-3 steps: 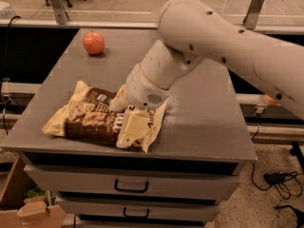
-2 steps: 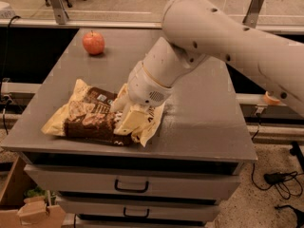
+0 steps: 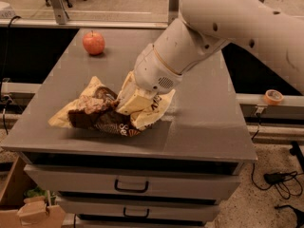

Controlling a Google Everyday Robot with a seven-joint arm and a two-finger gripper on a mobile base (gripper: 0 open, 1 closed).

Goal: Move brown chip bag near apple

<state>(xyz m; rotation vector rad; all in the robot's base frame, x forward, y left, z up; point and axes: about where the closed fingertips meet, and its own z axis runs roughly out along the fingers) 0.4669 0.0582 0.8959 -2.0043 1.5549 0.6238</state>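
Brown chip bag (image 3: 97,117) hangs crumpled just over the table's (image 3: 209,127) front-left, well apart from the apple (image 3: 93,42) at the back-left corner, bare tabletop between. Gripper (image 3: 132,99) is buried in the bag's right end, holding it up; the arm (image 3: 213,25) slants down from upper right.

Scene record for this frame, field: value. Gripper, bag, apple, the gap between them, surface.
gripper: gripper closed in the right part of the brown chip bag, over the table's front half
brown chip bag: crumpled, just over the front-left of the table, hanging from the gripper
apple: apple upright at back-left, untouched
bag vs apple: apart, with bare tabletop between them; not near yet
surface: grey table top over drawers
other: tape roll on the ledge at right, off the table
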